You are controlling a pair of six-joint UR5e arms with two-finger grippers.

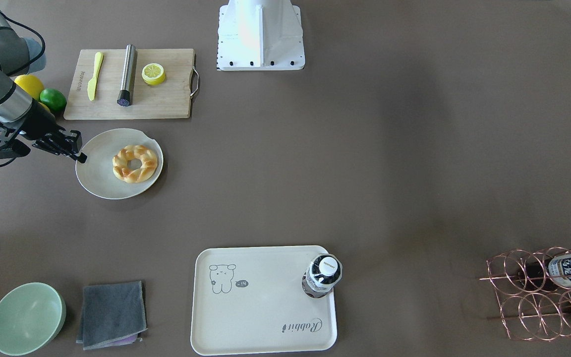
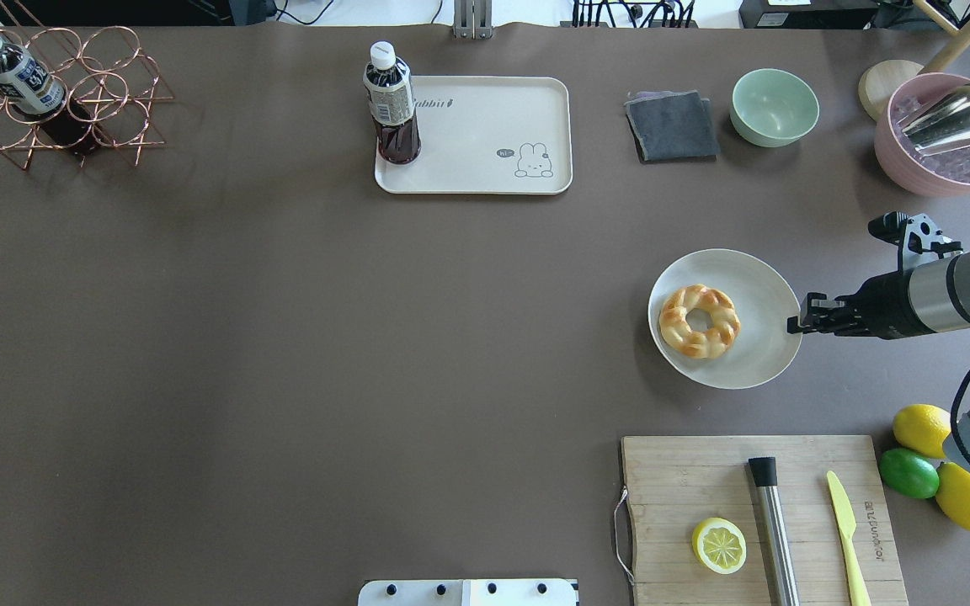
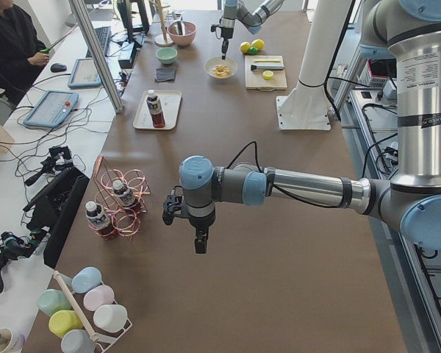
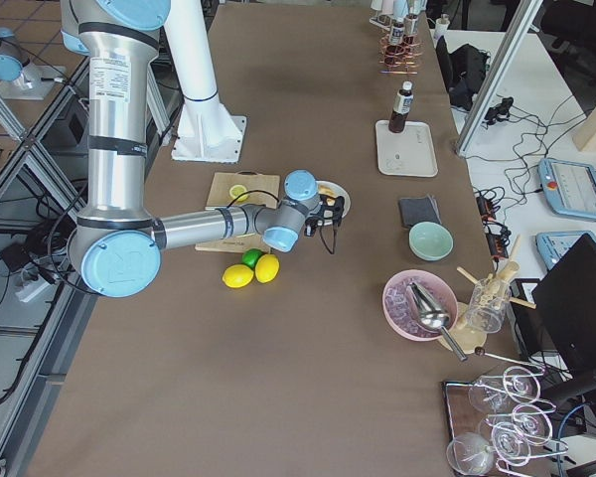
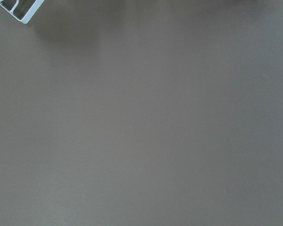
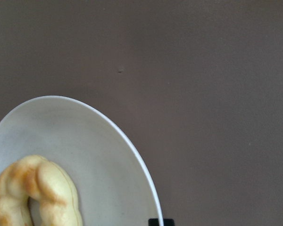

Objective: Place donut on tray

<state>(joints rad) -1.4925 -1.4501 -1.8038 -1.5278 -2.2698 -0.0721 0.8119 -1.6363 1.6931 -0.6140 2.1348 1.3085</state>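
The donut was seen lying flat on a round off-white plate, on the half of the plate away from the right arm. It was not yet touched by anything. The tray was found well apart from it, at the operators' edge of the surface, with a dark bottle standing upright in one corner and the rest of its floor bare.

The right jaws were gripping the plate's rim on the side opposite the donut, with a stretch of bare plate between. The plate was seen to be held in them. They were nearly closed: in the right wrist view two dark tips were caught at the bottom edge, one on each side of the rim. The left jaws were shown only in the side view, hanging over bare surface far from the plate, and their opening could not be told.

The step in hand was judged to be the pick-up of the plate with the donut on it, so the task was barely begun. For the next move, the right jaws would need to keep hold of the rim and move the plate with the donut towards the tray. The pastry looked soft, so a gentle handling was thought advisable. The bottle would have to be avoided at the tray.
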